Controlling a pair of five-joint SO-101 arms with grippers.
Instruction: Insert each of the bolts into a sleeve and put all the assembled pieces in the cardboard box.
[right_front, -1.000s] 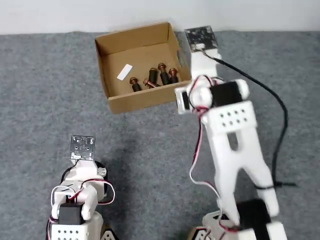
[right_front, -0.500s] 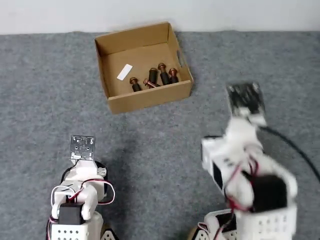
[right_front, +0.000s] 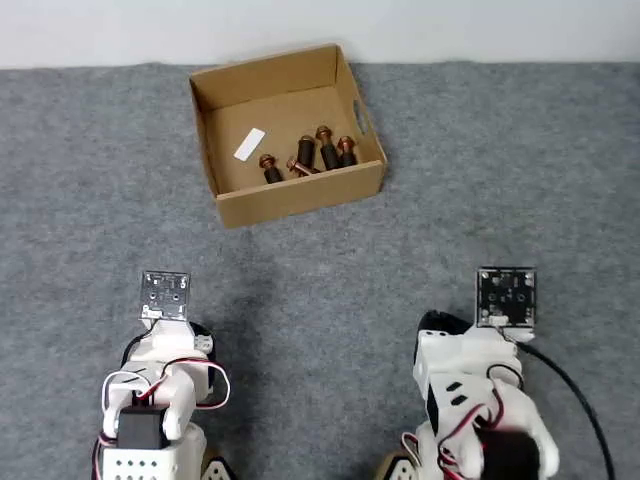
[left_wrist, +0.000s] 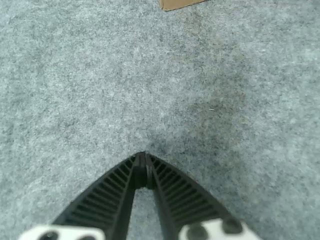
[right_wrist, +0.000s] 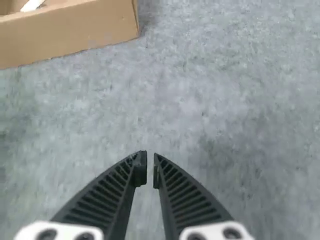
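Left gripper (left_wrist: 145, 162): at 7 o'clock over the grey mat (left_wrist: 210, 75), tips pressed together, empty.
Right gripper (right_wrist: 149, 167): at 5 o'clock, closed to a sliver, nothing held.
Cardboard box (right_front: 300, 203): at 11 o'clock, well apart from both.
Assembled pieces (right_front: 308, 155): clustered toward 4 o'clock of the box floor.
Handling: likely stiff, small, dense, prone to roll; best pinched across the black sleeve, mid-length.

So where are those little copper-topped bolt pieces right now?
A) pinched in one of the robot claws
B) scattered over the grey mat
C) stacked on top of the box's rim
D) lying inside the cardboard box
D: in the high view, the bolt pieces lie together on the floor of the cardboard box, next to a small white slip.
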